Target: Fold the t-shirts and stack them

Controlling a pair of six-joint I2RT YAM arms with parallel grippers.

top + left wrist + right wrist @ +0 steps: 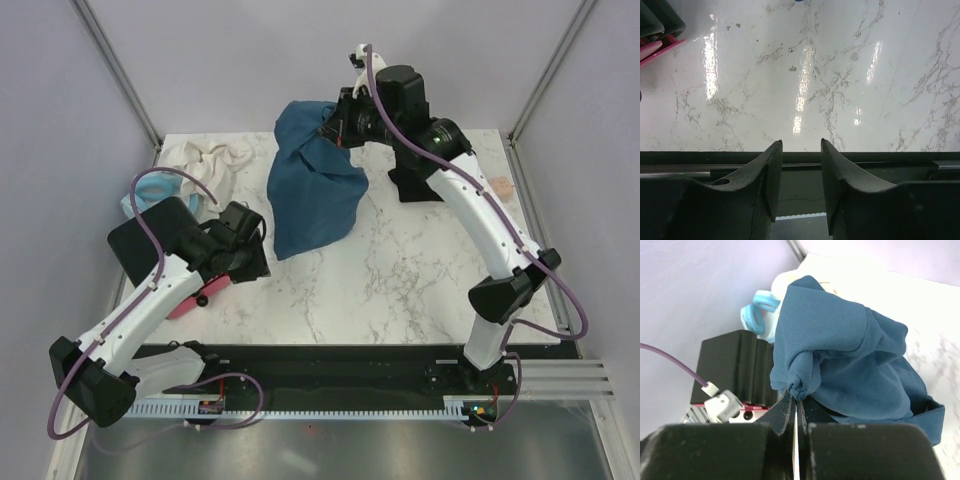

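Top external view is showing me the marble table (420,270) spreading nearside; by its far edge my right gripper (795,402) is clenching the dangling blue shirt (315,190); my left gripper (799,155) is hanging released.

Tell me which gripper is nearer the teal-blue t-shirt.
Right. The right gripper is shut on a bunched fold of the teal-blue t-shirt; the left gripper hangs open over the table, apart from it.

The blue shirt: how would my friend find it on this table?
Look at the far middle of the white marble table. A dark teal-blue cotton t-shirt hangs bunched from the right pincer, its bottom resting on the tabletop. Unlike the crumpled cream cloth to its left, it is held up.
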